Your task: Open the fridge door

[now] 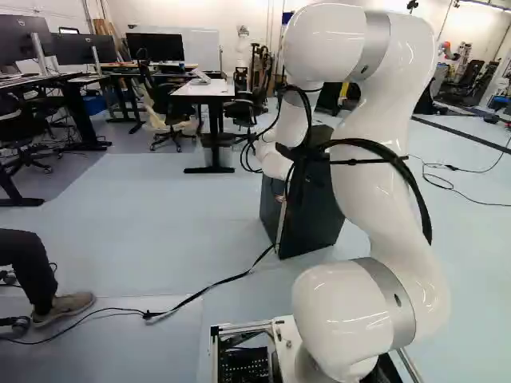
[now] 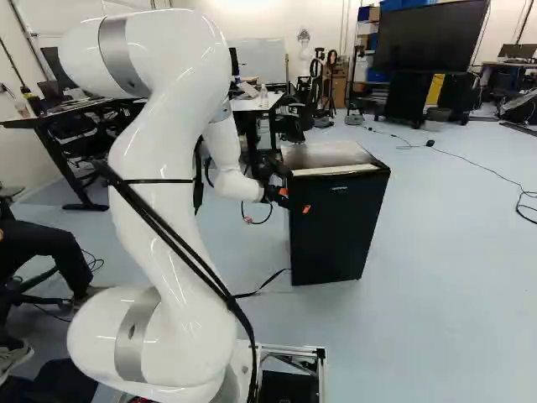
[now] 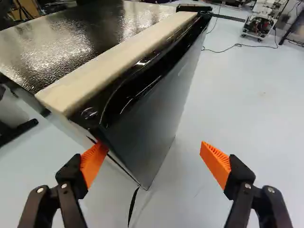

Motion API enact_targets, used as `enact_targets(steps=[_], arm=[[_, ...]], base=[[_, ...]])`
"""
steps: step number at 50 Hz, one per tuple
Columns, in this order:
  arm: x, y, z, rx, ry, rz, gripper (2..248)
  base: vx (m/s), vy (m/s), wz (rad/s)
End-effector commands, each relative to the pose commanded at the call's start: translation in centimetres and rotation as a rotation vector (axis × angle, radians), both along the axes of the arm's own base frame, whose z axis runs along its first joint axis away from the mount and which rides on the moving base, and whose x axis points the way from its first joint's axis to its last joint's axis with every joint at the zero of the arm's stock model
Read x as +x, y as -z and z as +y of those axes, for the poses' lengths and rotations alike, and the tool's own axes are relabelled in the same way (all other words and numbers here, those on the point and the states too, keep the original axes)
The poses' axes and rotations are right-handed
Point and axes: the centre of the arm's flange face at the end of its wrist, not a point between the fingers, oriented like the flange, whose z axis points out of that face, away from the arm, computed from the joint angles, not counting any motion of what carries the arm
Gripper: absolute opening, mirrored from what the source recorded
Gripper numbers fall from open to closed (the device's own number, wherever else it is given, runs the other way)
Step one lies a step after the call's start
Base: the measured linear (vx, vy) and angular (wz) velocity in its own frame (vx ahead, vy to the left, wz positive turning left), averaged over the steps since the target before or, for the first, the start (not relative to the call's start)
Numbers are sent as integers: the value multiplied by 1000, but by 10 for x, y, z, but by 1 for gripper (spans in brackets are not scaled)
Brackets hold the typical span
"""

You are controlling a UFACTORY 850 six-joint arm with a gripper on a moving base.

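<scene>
From where I stand, going left to right across the right base view, the white arm [image 2: 172, 189] comes first, bent over and reaching forward so its wrist hangs low by the near upper corner of the fridge. Next comes the pincer [image 3: 155, 164], spread wide with nothing pinched between its orange pads. One pad [image 3: 93, 162] sits right up against the door's side edge, or just beside it, I can't tell which; the other hangs out in front of the door face. I take it they're set that way to straddle the edge, or to work one finger into the seam [image 3: 122, 167] and pry. Then the black fridge [image 2: 338, 235] itself, standing on the floor ahead of the base, its door [image 3: 149, 111] looking shut to me. A pale strip [image 3: 114, 59] runs along the front of its top, just behind the door's glossy rim. There's a small light mark [image 2: 339, 189] high on the door, likely a maker's badge; I'll leave its lettering unread. At the far upper corner sits a dark cap [image 3: 194, 8], probably over the hinge, which would explain working from the opposite edge. Farther right, a thin cable [image 2: 495, 172] trails over the floor.
</scene>
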Motion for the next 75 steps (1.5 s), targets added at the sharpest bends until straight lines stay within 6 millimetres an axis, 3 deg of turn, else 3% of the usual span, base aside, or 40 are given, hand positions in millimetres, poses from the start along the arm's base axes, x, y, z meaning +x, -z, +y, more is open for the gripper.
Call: enact_targets(steps=[75], arm=[[-115, 21, -101, 384, 883, 33, 247]], base=[[-1, 0, 0]])
